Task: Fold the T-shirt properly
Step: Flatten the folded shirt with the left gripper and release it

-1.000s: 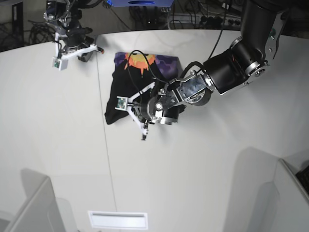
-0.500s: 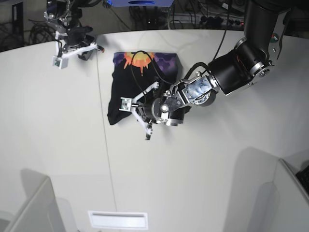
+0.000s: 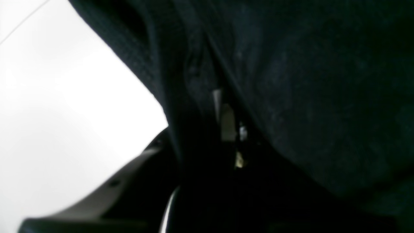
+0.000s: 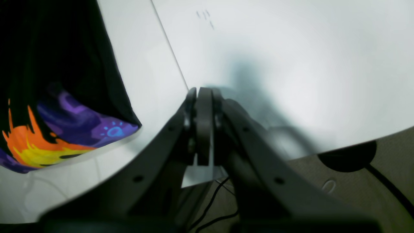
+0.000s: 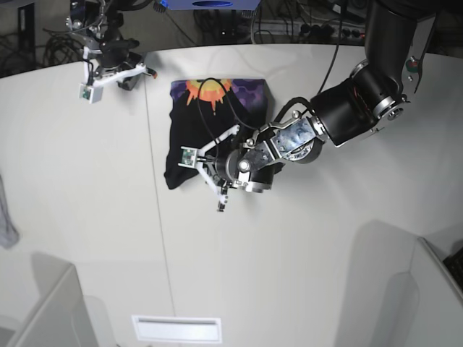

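Note:
The T-shirt point(image 5: 194, 123) lies folded at the back middle of the white table, black with an orange sun print along its far edge. My left gripper point(image 5: 211, 172) sits low at its near edge. In the left wrist view black cloth point(image 3: 291, 81) covers nearly everything and hides how the jaws stand. My right gripper point(image 5: 147, 72) hovers beyond the shirt's far left corner. Its fingers point(image 4: 203, 123) are pressed together with nothing between them. The printed corner of the T-shirt point(image 4: 64, 129) shows at the left of the right wrist view.
A small grey garment point(image 5: 6, 220) shows at the table's left edge. A seam point(image 5: 155, 188) runs front to back across the table point(image 5: 311, 246). White partitions point(image 5: 51, 311) stand at both near corners, and cables hang behind the far edge.
My left gripper has slid slightly toward the near right, and the shirt's near edge has shifted with it. A grey garment has appeared at the left edge. The right arm has barely moved.

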`<state>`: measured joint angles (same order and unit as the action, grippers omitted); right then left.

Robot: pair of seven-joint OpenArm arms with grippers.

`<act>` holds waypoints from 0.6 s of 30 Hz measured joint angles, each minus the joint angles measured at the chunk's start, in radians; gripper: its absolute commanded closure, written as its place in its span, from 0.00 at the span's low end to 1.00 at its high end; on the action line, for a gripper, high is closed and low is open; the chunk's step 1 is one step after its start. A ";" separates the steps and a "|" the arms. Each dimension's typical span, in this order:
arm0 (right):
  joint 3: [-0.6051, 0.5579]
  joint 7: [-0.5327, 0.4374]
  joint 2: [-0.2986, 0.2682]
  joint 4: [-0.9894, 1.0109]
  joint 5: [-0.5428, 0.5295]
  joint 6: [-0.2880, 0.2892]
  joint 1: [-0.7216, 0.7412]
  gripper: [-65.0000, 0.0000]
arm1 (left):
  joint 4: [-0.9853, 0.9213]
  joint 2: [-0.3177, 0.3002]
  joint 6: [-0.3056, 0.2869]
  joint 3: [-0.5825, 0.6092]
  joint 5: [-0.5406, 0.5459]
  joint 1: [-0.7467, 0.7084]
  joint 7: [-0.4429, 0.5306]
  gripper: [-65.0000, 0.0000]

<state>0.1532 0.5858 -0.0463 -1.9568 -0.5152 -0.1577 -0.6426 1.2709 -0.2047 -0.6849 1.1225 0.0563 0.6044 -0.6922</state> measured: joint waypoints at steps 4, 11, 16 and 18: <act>0.000 0.000 0.000 0.000 0.000 0.000 0.002 1.00 | 0.001 -0.001 0.003 -0.001 -0.003 0.018 -0.011 0.44; -0.001 0.001 0.000 0.000 0.000 0.000 0.002 1.00 | -0.004 -0.004 -0.005 0.002 0.000 0.059 -0.026 0.31; 0.000 0.001 0.000 0.000 0.000 0.000 0.002 1.00 | -0.002 -0.005 -0.023 -0.157 -0.012 0.060 -0.057 0.31; -0.001 0.002 -0.002 0.000 0.000 0.000 0.002 1.00 | 0.024 0.000 -0.019 -0.207 -0.022 0.064 -0.060 0.31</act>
<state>0.1524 0.5877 -0.0483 -1.9568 -0.5156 -0.1577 -0.6407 1.2945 -0.2047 -0.7044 0.9157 0.0341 0.6685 -0.7521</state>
